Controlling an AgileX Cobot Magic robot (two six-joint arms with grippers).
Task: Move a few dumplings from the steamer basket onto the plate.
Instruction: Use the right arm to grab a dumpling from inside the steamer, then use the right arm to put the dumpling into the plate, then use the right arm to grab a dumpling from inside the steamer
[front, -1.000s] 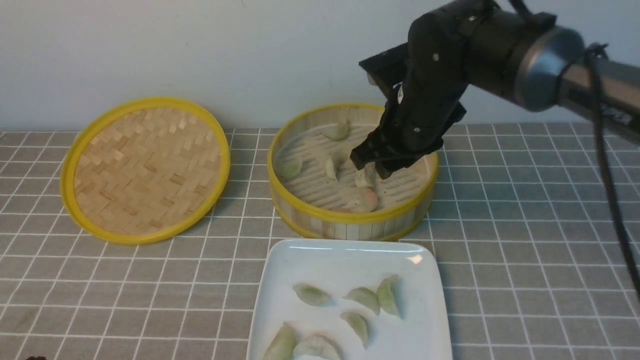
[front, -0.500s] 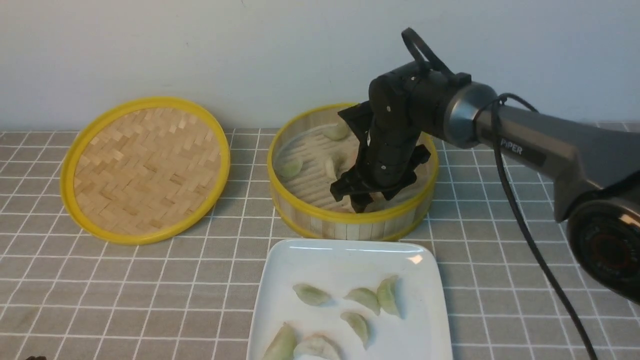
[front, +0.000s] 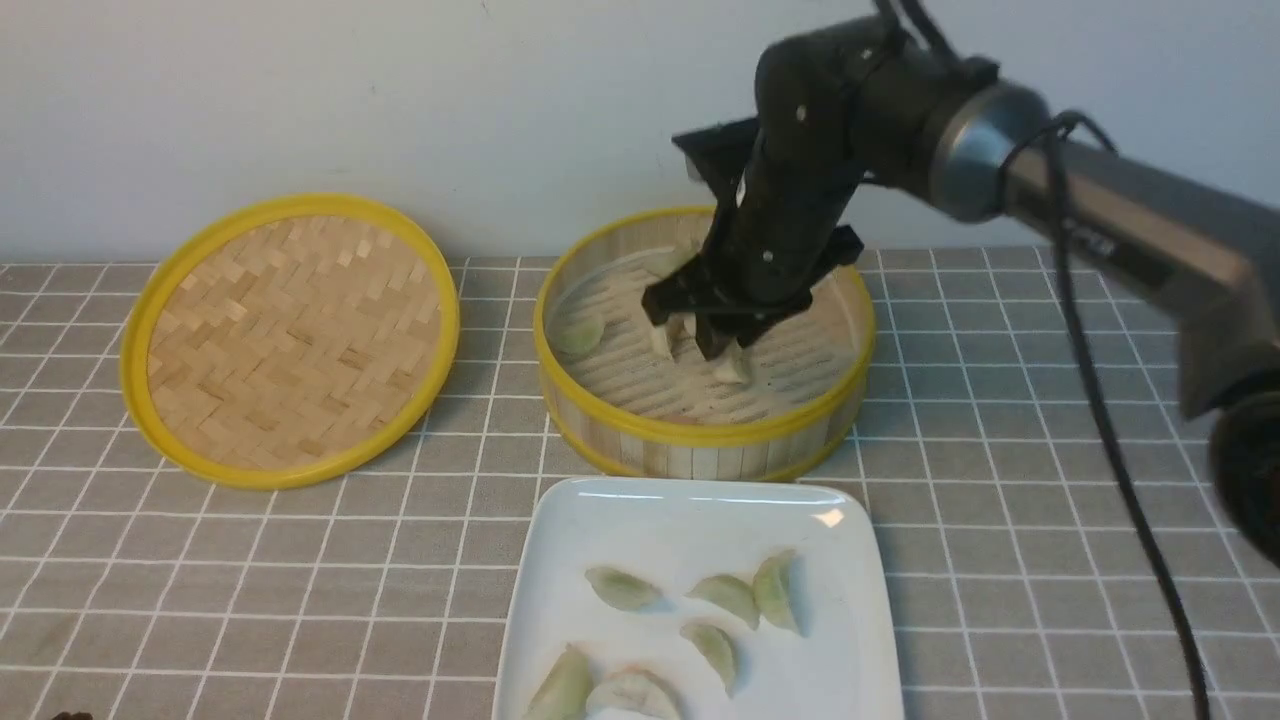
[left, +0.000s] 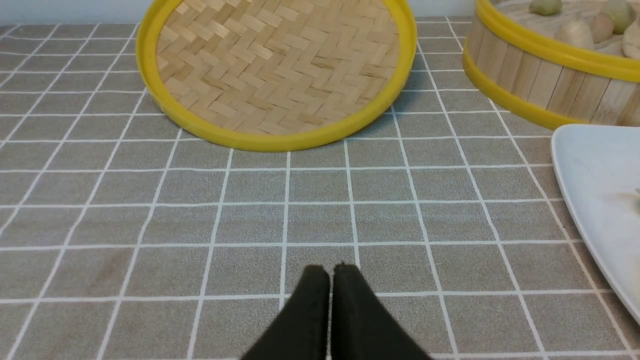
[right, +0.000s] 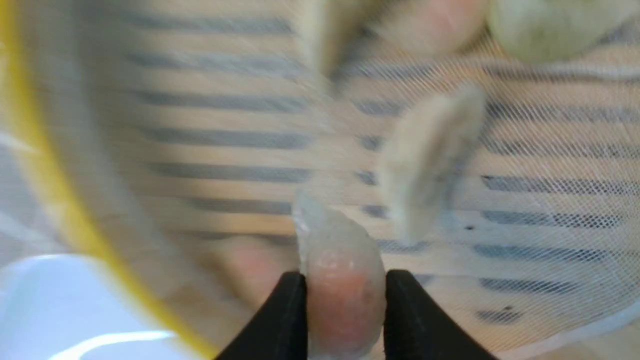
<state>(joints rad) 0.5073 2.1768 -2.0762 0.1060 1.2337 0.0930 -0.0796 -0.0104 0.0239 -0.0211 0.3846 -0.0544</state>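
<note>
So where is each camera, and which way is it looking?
Front: between the robot's arms, looking forward at the lid, basket and plate; the right arm shows.
Left wrist: on the left arm, looking over the tiles toward the lid; the left claw's two dark tips show.
Right wrist: on the right arm, looking down into the basket; the right claw shows, holding a pinkish dumpling.
Front and left wrist share the lid, basket and plate.
</note>
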